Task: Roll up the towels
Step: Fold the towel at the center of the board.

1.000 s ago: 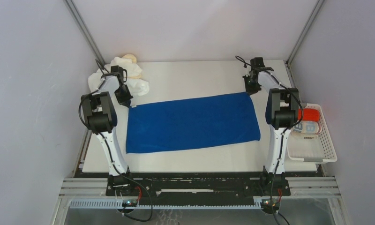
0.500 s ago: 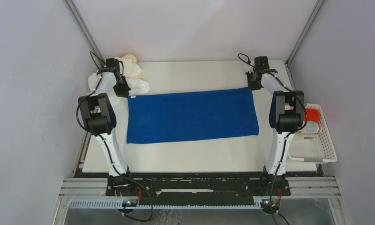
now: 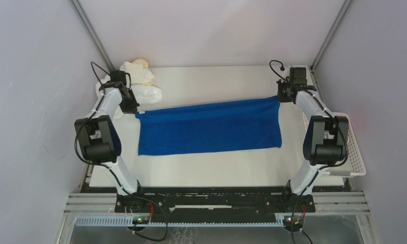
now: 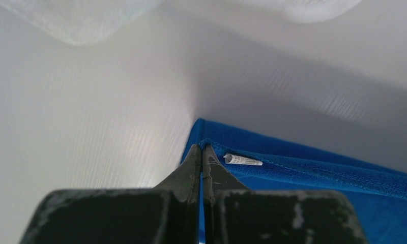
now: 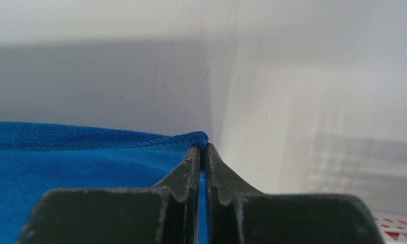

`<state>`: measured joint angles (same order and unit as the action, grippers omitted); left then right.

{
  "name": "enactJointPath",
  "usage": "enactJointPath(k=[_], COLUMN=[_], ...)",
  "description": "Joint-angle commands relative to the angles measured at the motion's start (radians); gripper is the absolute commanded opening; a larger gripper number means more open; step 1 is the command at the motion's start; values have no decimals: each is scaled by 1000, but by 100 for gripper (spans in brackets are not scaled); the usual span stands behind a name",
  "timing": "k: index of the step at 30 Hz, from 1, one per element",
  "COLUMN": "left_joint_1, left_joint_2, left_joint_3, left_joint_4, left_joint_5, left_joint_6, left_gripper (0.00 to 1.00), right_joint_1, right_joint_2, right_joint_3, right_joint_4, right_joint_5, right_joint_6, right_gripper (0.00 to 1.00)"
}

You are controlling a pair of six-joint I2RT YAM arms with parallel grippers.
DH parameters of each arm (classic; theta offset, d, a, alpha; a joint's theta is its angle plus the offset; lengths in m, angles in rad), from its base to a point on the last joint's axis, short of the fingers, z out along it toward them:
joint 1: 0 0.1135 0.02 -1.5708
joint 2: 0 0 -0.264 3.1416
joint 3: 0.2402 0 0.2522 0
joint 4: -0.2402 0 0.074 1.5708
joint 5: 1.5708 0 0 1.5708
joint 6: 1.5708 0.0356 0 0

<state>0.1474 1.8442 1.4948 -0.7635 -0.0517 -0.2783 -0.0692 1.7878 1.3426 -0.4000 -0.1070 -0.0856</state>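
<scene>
Now that both arms have lifted over the last sec, the blue towel [image 3: 209,127] has gone from lying slack and flat to being pulled taut along its far edge. That edge looks lifted off the table [image 3: 211,81], and the near edge has dragged a bit away from me but is still resting on the surface. L fingers [image 4: 191,168] are pressed together on the far-left corner, just beside the sewn label [image 4: 242,161]. R fingers [image 5: 189,170] pinch the far-right corner the same way. Reads to me as the start of a fold, w/ no roll started yet. The other towels [image 3: 140,81] sit heaped at far left behind the L arm. The basket [image 3: 355,152] sits off the R side. Next I'd guess bring the far edge over toward the near edge.
</scene>
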Motion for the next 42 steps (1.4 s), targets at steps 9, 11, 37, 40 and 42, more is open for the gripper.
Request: enactJointPath(k=[9, 11, 37, 40, 42], left_joint_1=[11, 11, 13, 11, 11], left_joint_2=[-246, -266, -381, -344, -326], left_joint_3=[-234, -260, -482, -478, -476], left_joint_4=[20, 15, 34, 31, 31], left_joint_5=[-81, -93, -142, -141, -131], left_joint_6=[-37, -42, -61, -54, -52], left_gripper=[0, 0, 0, 0, 0], right_joint_1=[-40, -44, -74, -76, -76], right_joint_2=[-152, -172, -268, -250, -236], right_joint_3=[-145, -161, -413, -419, -418], right_joint_4=[-65, -85, -20, -14, -13], right_joint_5=[-56, -60, 67, 72, 75], right_joint_6=[121, 138, 329, 330, 330], right_gripper=[0, 0, 0, 0, 0])
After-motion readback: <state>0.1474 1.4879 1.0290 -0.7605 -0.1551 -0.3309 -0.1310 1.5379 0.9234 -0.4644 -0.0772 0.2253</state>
